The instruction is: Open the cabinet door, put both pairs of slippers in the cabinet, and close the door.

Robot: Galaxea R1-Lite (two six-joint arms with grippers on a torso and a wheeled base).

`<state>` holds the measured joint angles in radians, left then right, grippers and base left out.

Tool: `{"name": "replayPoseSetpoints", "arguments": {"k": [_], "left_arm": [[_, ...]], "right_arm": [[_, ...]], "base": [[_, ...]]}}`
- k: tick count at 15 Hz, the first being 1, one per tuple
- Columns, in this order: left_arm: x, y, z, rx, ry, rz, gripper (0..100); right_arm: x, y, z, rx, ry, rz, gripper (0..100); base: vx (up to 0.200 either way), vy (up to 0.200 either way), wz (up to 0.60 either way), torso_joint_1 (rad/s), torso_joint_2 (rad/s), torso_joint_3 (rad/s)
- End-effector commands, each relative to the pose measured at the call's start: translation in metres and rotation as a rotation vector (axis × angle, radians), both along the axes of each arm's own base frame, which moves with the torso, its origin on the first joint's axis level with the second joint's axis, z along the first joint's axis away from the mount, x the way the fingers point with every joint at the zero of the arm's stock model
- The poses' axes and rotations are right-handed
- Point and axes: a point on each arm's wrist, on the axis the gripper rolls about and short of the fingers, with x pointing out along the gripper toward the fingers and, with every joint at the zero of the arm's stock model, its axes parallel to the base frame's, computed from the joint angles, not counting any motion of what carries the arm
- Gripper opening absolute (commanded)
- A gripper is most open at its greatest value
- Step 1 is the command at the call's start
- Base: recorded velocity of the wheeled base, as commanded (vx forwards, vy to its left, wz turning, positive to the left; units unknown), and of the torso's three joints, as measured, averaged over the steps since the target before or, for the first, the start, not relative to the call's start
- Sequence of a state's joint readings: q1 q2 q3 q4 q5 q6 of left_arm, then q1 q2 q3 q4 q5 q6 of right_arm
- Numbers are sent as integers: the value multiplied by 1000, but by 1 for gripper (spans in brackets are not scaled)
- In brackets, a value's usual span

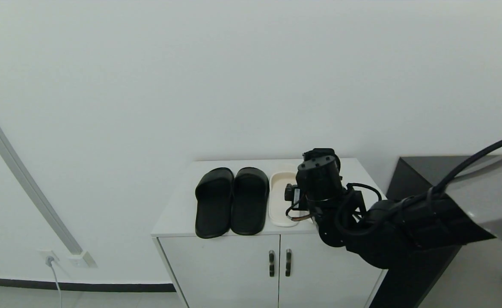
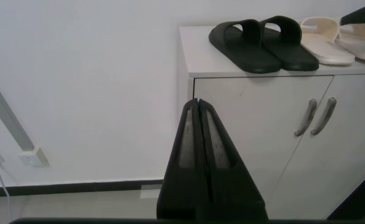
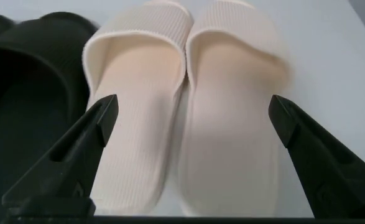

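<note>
White wall backs the low white cabinet that I face. Both of its doors are closed, and the two vertical handles sit side by side at the seam between them.

On the cabinet top lie both pairs of slippers, soles down. The black slippers lie toward my left, touching each other along their inner edges, their ends slightly over the front edge. Just beside them, toward my right, lie the cream slippers, also pressed side by side.

My right gripper hangs above the cream pair with its jaws spread wide, one finger over the outer edge of each slipper, holding nothing. My right arm covers most of that pair in the head view.

My left gripper is low, off the cabinet's left front corner and well apart from it, with its jaws pressed together on nothing.

Farther out, a grey conduit strip runs diagonally down the wall to a socket with a cable plugged in, above a dark baseboard. A black piece of furniture stands to the cabinet's right.
</note>
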<state>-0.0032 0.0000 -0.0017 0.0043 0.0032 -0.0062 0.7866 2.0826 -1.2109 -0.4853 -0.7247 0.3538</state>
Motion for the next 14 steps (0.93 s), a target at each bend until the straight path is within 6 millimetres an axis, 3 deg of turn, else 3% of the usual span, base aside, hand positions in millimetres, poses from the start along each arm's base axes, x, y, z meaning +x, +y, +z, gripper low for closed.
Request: {"name": "replayPoseSetpoints", "arguments": {"k": [1,6,14], "left_arm": [[0,0,0,0,-1,0,0],[0,0,0,0,1,2,0],[0,0,0,0,1,0,0]], "right_arm": [[31,7,-28,-24,23,-40,100],[70,9,-38,-27,-4,-87,100],[100,13,-37,-45,-26,-108,100]], "base": [[0,0,0,0,0,0],[0,0,0,0,0,0],[0,0,0,0,0,0]]}}
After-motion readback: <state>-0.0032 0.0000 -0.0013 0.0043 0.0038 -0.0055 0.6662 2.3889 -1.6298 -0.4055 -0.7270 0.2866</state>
